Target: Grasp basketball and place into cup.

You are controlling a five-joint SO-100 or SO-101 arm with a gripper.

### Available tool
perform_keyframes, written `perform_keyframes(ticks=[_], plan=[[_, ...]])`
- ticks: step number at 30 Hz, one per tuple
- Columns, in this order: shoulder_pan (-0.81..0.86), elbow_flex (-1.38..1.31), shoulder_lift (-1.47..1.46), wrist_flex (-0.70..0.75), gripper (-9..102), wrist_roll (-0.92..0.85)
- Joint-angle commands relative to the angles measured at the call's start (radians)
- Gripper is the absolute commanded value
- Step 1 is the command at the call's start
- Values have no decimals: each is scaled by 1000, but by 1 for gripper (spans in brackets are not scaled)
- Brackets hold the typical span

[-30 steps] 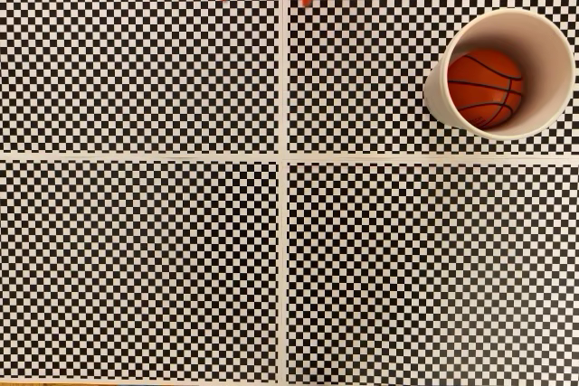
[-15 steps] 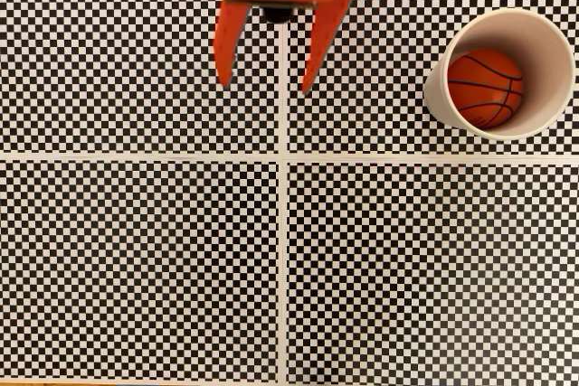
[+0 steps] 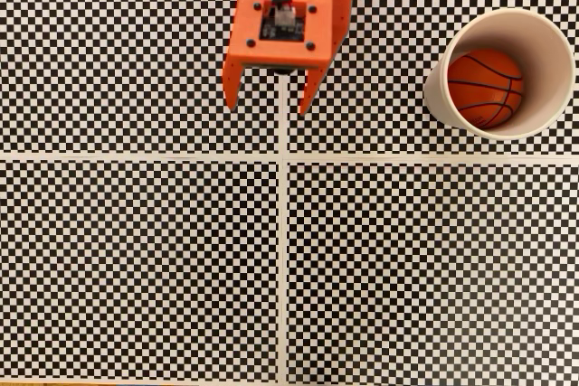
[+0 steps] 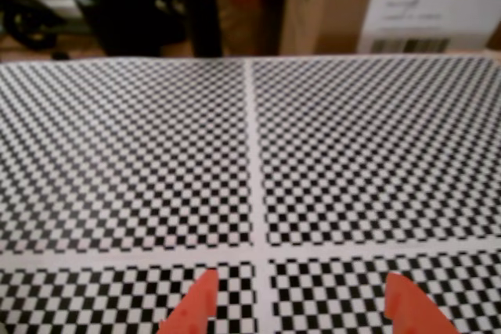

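Orange-red and pebbled, the basketball (image 3: 486, 88) sits down inside the cup (image 3: 534, 33) at the upper right of the fixed view, its black seams plain against the cream-white paper wall, the cup's rolled rim running close to the right edge of the frame. The gripper (image 3: 267, 108) hangs at the top centre of that view, well apart from the cup and off to its left, with its two orange fingers (image 3: 231, 88) spread wide and nothing between them — only the pale seam of the checkered mat (image 3: 145, 259) shows in the gap. In the wrist view the same fingertips (image 4: 200, 310) poke up from the bottom edge, one either side of that seam, again holding nothing; neither ball nor cup appears there. The black-and-white checkered surface is split by a pale cross into four panels, and the whole lower half of the fixed view, and the upper left panel too, lie open. Beyond the far edge of the mat the wrist view shows cardboard boxes (image 4: 423, 5) and dark, blurred shapes at the upper left.
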Motion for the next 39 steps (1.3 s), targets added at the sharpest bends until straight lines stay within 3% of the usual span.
perform_keyframes(ticks=[1,12,22,32,39], plan=[[-5,43,12,-57,24,-11],[49,48,11,101,0,-67],[34,48,11,264,0,-25],[57,48,11,538,0,-72],[52,48,9,591,0,-71]])
